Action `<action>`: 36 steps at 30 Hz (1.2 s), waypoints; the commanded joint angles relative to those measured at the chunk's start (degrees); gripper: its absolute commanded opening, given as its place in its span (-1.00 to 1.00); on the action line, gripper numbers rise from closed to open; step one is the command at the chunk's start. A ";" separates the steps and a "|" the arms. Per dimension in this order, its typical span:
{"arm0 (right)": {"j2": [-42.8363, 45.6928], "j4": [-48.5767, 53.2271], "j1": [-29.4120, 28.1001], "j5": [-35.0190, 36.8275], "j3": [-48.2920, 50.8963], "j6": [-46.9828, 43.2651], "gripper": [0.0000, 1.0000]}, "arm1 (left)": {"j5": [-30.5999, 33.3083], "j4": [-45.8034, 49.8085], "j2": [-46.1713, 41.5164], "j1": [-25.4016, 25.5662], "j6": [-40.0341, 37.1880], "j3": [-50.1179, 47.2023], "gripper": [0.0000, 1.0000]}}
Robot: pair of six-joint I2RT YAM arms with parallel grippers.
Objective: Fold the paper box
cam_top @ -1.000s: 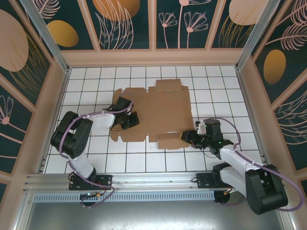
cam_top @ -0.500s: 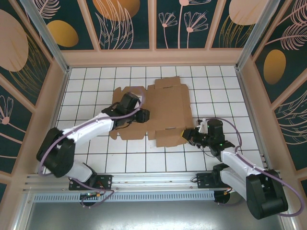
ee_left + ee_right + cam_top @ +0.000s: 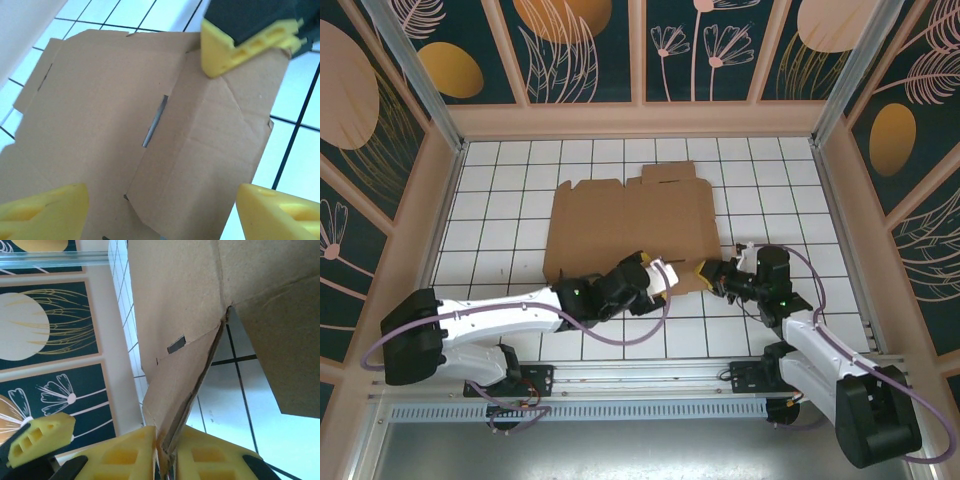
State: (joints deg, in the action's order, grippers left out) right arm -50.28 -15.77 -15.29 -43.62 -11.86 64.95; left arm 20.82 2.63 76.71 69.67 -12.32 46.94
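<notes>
The paper box (image 3: 620, 225) lies as a brown cardboard blank on the white tiles, mostly flat, with flaps along its far edge. My right gripper (image 3: 708, 272) is shut on its near right corner flap. In the right wrist view the yellow pads (image 3: 125, 455) pinch the flap's raised edge (image 3: 172, 440). My left gripper (image 3: 655, 275) hovers over the blank's near edge, just left of the right one. Its yellow fingertips (image 3: 42, 210) stand wide apart above the slotted flap (image 3: 200, 150), holding nothing.
Patterned walls (image 3: 580, 50) close in the tiled floor on three sides. A metal rail (image 3: 620, 375) runs along the near edge by the arm bases. Bare tiles (image 3: 500, 170) lie left, right and behind the cardboard.
My left arm swung from the blank's left half round to its near edge and opened its jaws. The cardboard's near right corner now lies higher. My right gripper closed on the corner flap.
</notes>
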 commanded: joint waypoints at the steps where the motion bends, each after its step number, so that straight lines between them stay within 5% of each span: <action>1: 1.80 -3.49 0.45 -1.22 -0.90 2.86 -0.66 | 6.71 -6.68 1.62 3.14 -9.36 -0.98 0.70; 10: 3.68 -7.01 0.50 -1.62 0.68 6.76 -0.66 | 19.90 -23.85 9.89 7.13 -19.68 -5.31 0.78; 15: 4.18 -7.97 0.35 -2.29 1.13 7.78 -0.66 | 28.78 -38.33 13.70 7.25 -29.76 -6.37 0.56; 18: 4.90 -7.46 0.40 -2.13 1.13 7.91 -0.66 | 28.66 -41.08 13.82 7.32 -31.43 -6.33 0.27; 23: 5.08 -7.74 0.43 -1.94 1.50 8.42 -0.66 | 26.92 -39.94 13.65 7.35 -30.28 -5.95 -0.49; 27: 4.97 -7.57 0.45 -1.87 0.82 8.53 -0.64 | 26.37 -38.95 13.65 7.32 -29.73 -6.27 -0.85; 29: 5.06 -7.02 0.57 -2.16 -0.32 8.10 -0.47 | 26.52 -38.79 13.19 7.37 -29.61 -6.42 -0.95; 31: 5.67 -3.79 0.62 -1.93 -3.59 5.77 -0.05 | 26.95 -38.76 12.49 7.32 -29.53 -6.44 -1.00; 36: 8.75 21.70 2.25 9.43 -23.12 -9.67 0.35 | 27.53 -34.55 8.83 6.56 -26.84 -3.18 -1.00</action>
State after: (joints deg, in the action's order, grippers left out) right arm -44.80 -7.07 -14.20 -41.45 -23.46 65.76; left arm 46.59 -32.58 89.30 76.82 -42.22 40.66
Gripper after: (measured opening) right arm 0.656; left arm 0.052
